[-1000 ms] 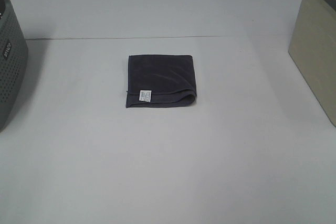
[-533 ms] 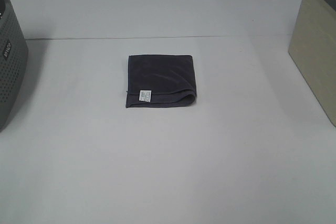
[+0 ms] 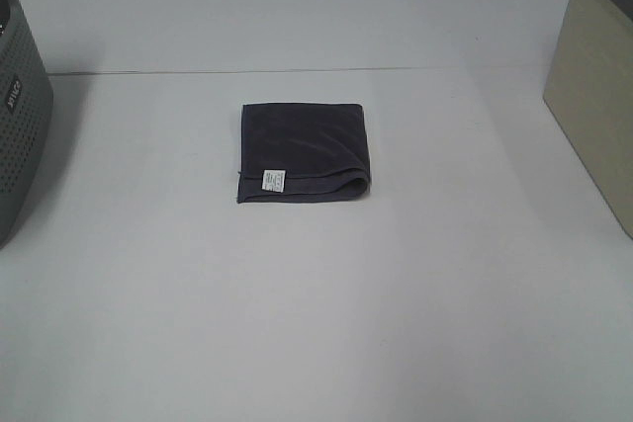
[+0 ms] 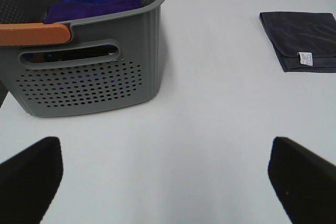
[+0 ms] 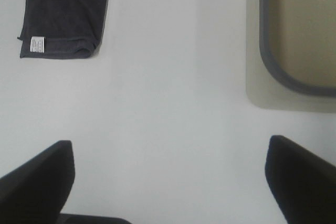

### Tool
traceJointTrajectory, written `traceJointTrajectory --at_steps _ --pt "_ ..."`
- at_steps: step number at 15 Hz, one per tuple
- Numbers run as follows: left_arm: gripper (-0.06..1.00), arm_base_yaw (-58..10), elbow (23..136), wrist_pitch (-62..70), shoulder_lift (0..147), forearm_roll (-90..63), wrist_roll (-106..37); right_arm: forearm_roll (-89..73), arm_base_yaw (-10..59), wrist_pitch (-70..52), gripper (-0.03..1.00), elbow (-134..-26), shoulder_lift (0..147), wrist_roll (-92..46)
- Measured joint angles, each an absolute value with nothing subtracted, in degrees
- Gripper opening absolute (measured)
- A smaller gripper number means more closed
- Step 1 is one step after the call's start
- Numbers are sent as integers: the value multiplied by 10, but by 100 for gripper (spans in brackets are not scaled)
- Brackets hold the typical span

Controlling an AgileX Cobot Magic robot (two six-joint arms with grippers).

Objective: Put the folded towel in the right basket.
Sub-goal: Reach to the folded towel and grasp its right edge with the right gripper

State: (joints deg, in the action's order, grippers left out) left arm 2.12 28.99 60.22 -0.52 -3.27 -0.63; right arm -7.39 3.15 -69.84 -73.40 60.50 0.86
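Observation:
A folded dark grey towel (image 3: pixel 303 151) with a small white label lies flat in the middle of the white table. It also shows in the left wrist view (image 4: pixel 302 40) and the right wrist view (image 5: pixel 62 15). The beige right basket (image 3: pixel 596 76) stands at the right edge; the right wrist view looks down into its interior (image 5: pixel 302 27), where nothing shows. Neither gripper is in the exterior view. My left gripper (image 4: pixel 165 174) is open, far from the towel. My right gripper (image 5: pixel 168 179) is open, between towel and beige basket.
A grey perforated basket (image 3: pixel 20 116) stands at the left edge. In the left wrist view it (image 4: pixel 84 72) has an orange handle and holds blue and purple cloths (image 4: pixel 92 1). A seam (image 3: pixel 297 71) crosses the table behind the towel.

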Motion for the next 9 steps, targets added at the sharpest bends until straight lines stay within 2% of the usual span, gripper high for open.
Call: traceJointTrajectory --at_steps 2,4,9 --pt "99 21 290 602 -5 -33 -6 -92 32 -698 94 -801 705 6" --pt "99 21 290 602 -5 -33 -6 -121 32 -676 94 -824 765 -19" --pt "99 21 290 602 -5 -33 -6 -387 32 -593 94 -879 1025 -148"
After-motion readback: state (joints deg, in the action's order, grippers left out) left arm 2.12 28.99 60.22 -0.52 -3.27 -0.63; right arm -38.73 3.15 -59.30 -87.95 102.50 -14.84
